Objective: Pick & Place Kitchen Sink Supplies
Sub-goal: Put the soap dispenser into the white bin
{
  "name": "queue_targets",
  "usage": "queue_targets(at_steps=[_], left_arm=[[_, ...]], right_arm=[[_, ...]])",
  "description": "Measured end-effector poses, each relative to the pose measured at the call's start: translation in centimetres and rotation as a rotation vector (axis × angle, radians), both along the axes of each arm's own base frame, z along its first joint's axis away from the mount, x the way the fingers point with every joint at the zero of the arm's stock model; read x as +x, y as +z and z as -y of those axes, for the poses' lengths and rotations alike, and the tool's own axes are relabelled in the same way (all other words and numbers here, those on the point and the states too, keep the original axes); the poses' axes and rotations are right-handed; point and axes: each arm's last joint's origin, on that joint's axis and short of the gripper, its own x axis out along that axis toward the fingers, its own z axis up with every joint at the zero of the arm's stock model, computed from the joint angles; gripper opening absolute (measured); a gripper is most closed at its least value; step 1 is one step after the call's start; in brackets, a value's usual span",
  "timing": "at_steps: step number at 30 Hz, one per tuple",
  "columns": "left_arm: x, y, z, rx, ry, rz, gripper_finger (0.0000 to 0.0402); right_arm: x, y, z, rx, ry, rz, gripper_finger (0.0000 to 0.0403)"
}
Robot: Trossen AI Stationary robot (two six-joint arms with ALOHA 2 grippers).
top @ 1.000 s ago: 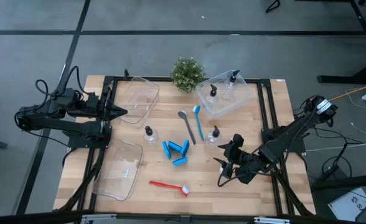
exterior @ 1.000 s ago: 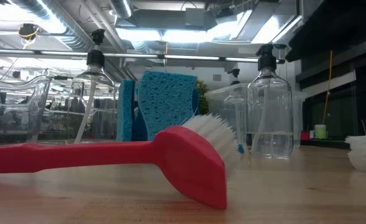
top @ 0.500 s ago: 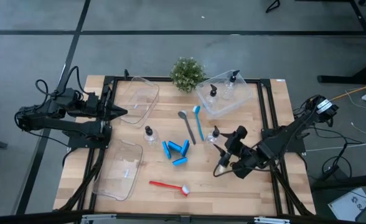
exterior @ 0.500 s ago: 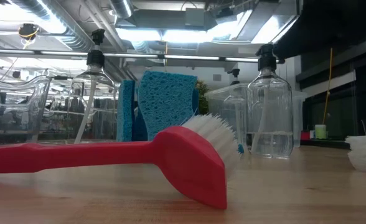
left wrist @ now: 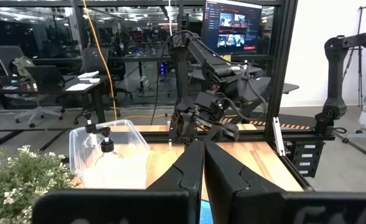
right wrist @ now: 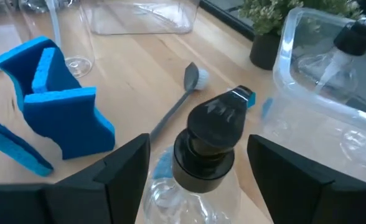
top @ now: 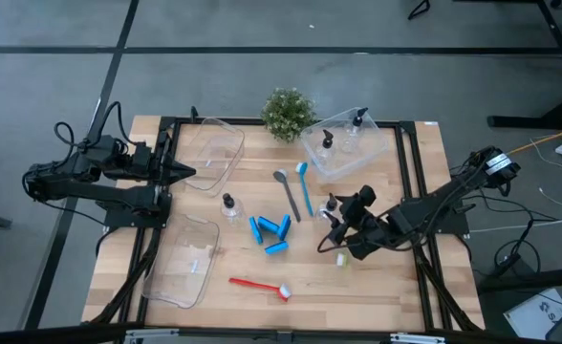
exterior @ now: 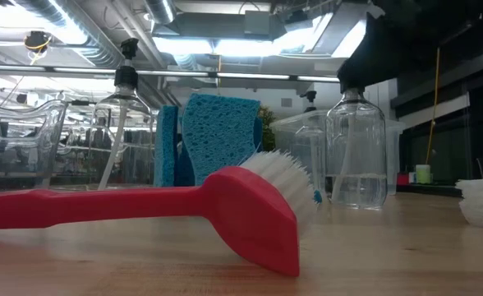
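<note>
No readable label shows on the black-capped bottle between the right pincer's open fingers.

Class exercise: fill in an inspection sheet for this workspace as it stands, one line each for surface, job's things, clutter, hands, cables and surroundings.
Surface: wooden table, black frame rails along its edges.
Job's things: two bottles in the far bin; one bottle standing left of the blue sponges; grey brush and blue brush side by side; red brush near the front edge.
Clutter: potted plant; two empty bins on the left.
Hands: right hand open, fingers either side of a standing bottle, not closed on it; left hand shut, parked at the left edge.
Cables: bundles along both arms; loose leads on the floor at right.
Surroundings: desks, chairs and a lit monitor behind.
</note>
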Motion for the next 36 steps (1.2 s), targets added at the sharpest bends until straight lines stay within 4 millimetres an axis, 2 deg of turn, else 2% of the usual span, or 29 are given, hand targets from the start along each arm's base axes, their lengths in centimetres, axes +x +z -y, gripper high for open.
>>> queue_targets(at_steps=[9, 19, 31, 36], left_arm=[[0.0, 0.0, 0.0, 0.000, 0.000, 0.000, 0.0011], [0.0, 0.0, 0.0, 0.000, 0.000, 0.000, 0.0009], [0.0, 0.0, 0.0, 0.000, 0.000, 0.000, 0.0012], [0.0, 0.0, 0.0, 0.000, 0.000, 0.000, 0.0011]], right_arm=[[0.6, 0.1, 0.8, 0.035, -0.026, 0.016, 0.0256], [0.7, 0.1, 1.0, 0.056, -0.031, 0.019, 0.0139], [0.7, 0.2, 1.1, 0.098, -0.060, 0.054, 0.0136], [0.2, 1.6, 1.4, 0.144, -0.052, 0.085, 0.0136]])
